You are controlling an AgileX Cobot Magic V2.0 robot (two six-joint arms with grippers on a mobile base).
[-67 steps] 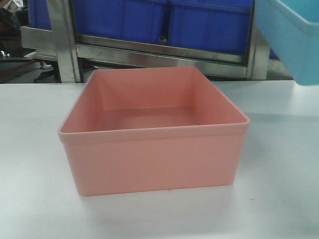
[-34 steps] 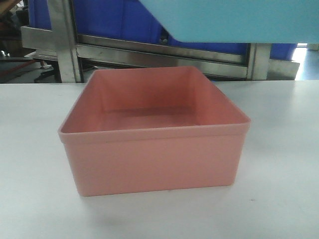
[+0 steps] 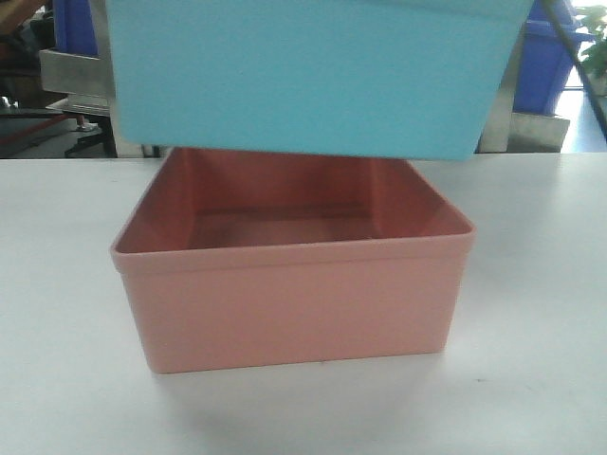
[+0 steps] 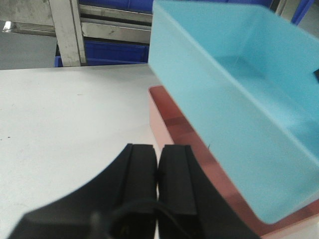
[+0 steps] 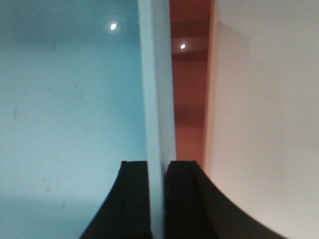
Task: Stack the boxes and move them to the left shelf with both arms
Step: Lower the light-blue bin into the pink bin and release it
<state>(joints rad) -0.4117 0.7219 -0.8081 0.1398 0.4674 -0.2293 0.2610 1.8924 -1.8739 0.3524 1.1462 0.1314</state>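
Note:
The salmon pink box point(image 3: 294, 303) stands open-topped on the white table point(image 3: 57, 284). The light blue box point(image 3: 303, 76) hangs just above it, its base over the pink rim. My right gripper point(image 5: 158, 163) is shut on the blue box's side wall point(image 5: 157, 99), one finger inside and one outside. The pink box point(image 5: 189, 99) shows below it. My left gripper point(image 4: 158, 147) is shut on nothing, high over the table to the left of the pink box point(image 4: 174, 124) and the blue box point(image 4: 239, 99). The left shelf is out of view.
A steel rack frame point(image 4: 114, 27) with an upright post point(image 4: 65, 32) stands behind the table. Dark blue crates point(image 4: 104, 52) sit in it. Another blue crate point(image 3: 545, 62) shows at the far right.
The blue box has swung in from the upper right, moving left and lower. It now hangs directly over the pink box. The pink box has not moved.

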